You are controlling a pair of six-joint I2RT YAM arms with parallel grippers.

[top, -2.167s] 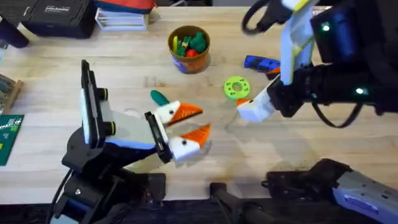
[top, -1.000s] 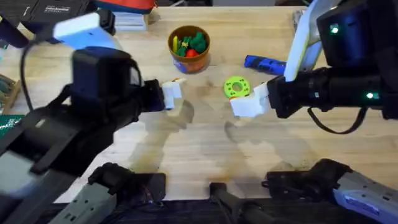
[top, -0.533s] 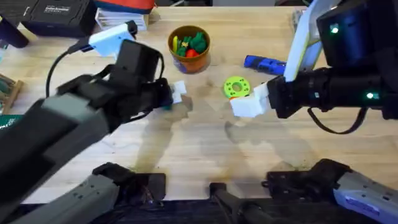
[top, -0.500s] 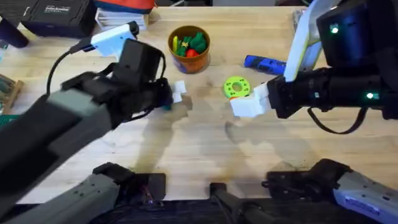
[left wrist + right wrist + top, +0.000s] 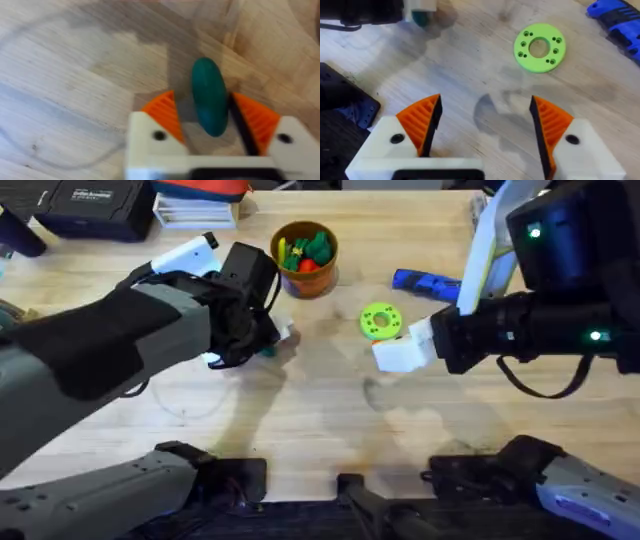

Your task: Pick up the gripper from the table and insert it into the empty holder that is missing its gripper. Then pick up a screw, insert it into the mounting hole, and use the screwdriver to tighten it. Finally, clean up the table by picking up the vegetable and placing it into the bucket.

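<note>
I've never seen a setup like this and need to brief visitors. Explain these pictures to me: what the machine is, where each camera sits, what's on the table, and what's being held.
These are two robot arms at a wooden table, each ending in a two-finger gripper with orange pads. One camera looks down from above; the other two ride on the wrists, looking past each arm's own fingers.

From above, the left gripper is lowered to the table. Its wrist camera shows its open fingers either side of a dark teal toy vegetable lying on the wood, not gripped yet.

The right gripper hovers open, holding nothing. Near it lie a green disc and a blue screwdriver. A brown bucket holding toy food stands farther back.
</note>
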